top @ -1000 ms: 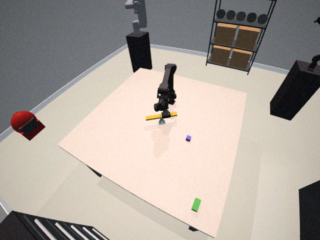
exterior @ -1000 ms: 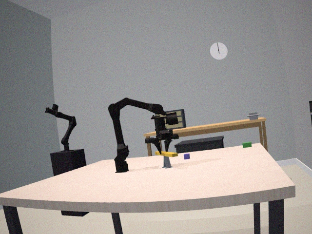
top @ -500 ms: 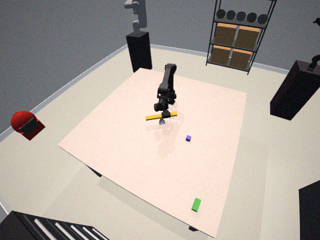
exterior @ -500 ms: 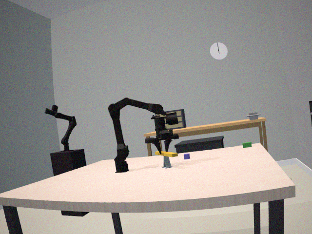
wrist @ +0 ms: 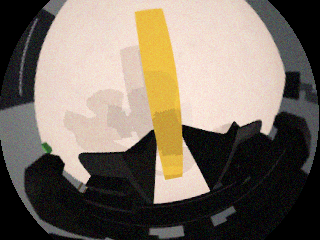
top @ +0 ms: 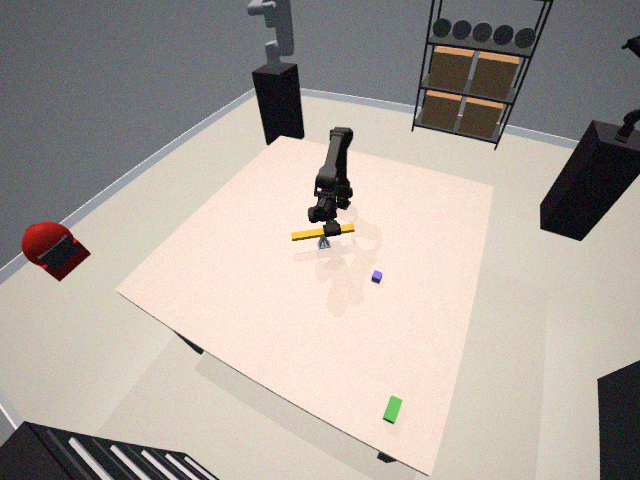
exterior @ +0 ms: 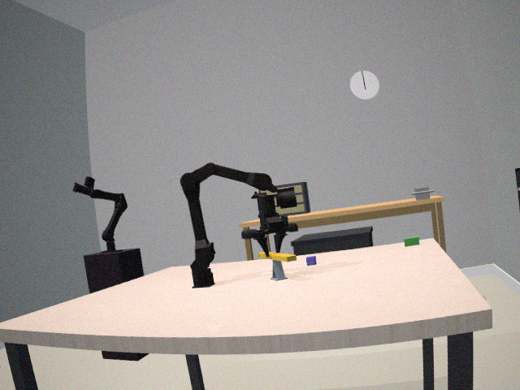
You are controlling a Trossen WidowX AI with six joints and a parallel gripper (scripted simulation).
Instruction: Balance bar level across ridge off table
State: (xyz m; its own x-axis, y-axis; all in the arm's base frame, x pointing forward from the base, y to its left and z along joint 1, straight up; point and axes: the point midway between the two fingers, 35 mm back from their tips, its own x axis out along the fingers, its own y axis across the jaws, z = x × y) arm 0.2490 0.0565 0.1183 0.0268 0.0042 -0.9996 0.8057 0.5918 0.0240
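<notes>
The yellow bar (top: 307,234) (exterior: 286,257) (wrist: 157,55) lies across the top of the grey ridge (top: 323,243) (exterior: 278,270), clear of the table and looking about level. The ridge stands near the bar's middle. Whether the bar's underside touches it is too small to tell. My gripper (top: 331,228) (exterior: 272,254) (wrist: 167,130) points down, with a finger on each side of the bar, and is shut on it, a little to the right of the ridge in the top view. In the wrist view the bar hides the ridge.
A small purple cube (top: 376,276) (exterior: 310,260) lies on the table (top: 248,310) (exterior: 357,306), right of and nearer than the ridge in the top view. A green block (top: 392,409) (exterior: 411,241) (wrist: 46,148) lies far off near a table corner.
</notes>
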